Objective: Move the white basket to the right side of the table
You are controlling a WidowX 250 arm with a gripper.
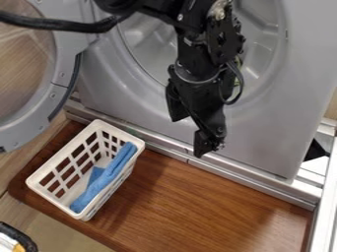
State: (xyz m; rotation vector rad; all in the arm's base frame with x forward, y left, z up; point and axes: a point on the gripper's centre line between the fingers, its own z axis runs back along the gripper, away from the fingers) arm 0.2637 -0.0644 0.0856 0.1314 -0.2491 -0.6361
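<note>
The black gripper (189, 137) hangs in the upper middle, in front of the machine's round opening, its two fingers apart with nothing between them. Down and to the left of it stands the white basket (52, 200), upright on the left part of the brown wooden table (204, 197). The basket has slatted walls and lies at a slant, its far end toward the machine. A blue cloth (111, 172) is inside, along the basket's right wall. Gripper and basket are apart.
A grey washing machine front (263, 133) borders the table's far side, with its round door (56, 59) swung out at upper left. Metal rails (263, 184) run along the far edge and the right side. A black and yellow object (16, 238) shows at lower left.
</note>
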